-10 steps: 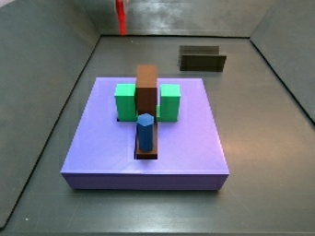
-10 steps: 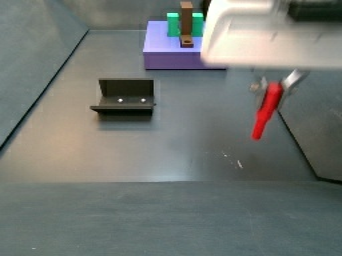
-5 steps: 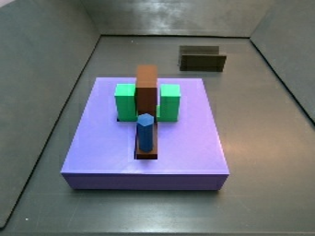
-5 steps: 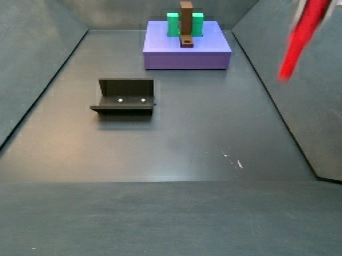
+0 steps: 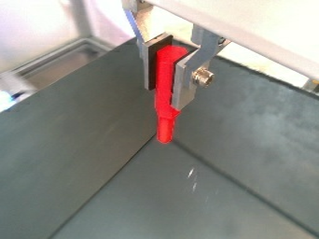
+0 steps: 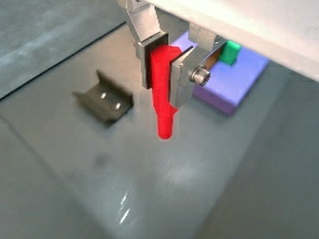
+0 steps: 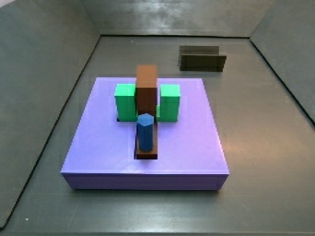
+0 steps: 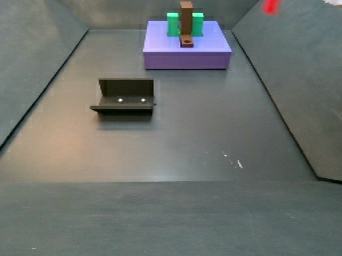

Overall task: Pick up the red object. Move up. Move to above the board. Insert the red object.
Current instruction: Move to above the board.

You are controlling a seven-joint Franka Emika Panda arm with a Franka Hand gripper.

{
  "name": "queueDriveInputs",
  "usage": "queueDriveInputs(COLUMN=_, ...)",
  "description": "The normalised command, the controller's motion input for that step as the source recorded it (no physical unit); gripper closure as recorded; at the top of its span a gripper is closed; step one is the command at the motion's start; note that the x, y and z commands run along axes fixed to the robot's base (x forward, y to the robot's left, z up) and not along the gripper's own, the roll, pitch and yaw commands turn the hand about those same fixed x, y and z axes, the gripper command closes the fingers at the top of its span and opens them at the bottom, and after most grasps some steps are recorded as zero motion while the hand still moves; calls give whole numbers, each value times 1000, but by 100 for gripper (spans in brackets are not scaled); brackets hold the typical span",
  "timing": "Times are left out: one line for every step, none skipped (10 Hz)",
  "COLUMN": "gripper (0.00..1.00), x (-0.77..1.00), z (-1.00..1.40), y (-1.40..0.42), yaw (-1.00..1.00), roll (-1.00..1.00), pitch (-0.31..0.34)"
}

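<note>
We see a laboratory robot test cell: a bare grey metal floor (image 8: 174, 140) enclosed by sloping walls, the fixture (image 8: 124, 97), a lavender board (image 7: 147, 138), and the gripper (image 5: 173, 65) overhead.

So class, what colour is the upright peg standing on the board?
Blue peg on the lavender board, clearest in a side view.

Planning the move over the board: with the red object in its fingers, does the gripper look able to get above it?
Probably yes. The gripper holds the red object high off the floor, and only the low fixture lies near the board.
</note>
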Motion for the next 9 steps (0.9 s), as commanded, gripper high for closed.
queueDriveInputs(gripper=100, x=388, z=116, y=-1400, yaw=152, roll=-50, pitch=60)
queueDriveInputs(gripper=100, x=392, z=117, y=-1400, yaw=93, roll=-35, pitch=68)
queueDriveInputs(gripper=100, x=406, z=118, y=-1400, yaw=46, roll=2, pitch=97)
queueDriveInputs(gripper=100, x=421, z=121, y=-1400, yaw=26, roll=-14, pitch=113)
queueDriveInputs(gripper=100, x=432, z=124, y=-1400, yaw=18, roll=7, pitch=134)
queueDriveInputs(gripper=100, x=440, z=128, y=-1400, yaw=17, roll=3, pitch=143)
queueDriveInputs(gripper=100, x=463, z=137, y=-1400, yaw=11, roll=-3, pitch=151)
queueDriveInputs(gripper=100, x=477, z=137, y=-1400, yaw=10, roll=5, pitch=145)
queueDriveInputs(gripper=100, x=517, z=153, y=-1400, yaw=3, roll=12, pitch=152)
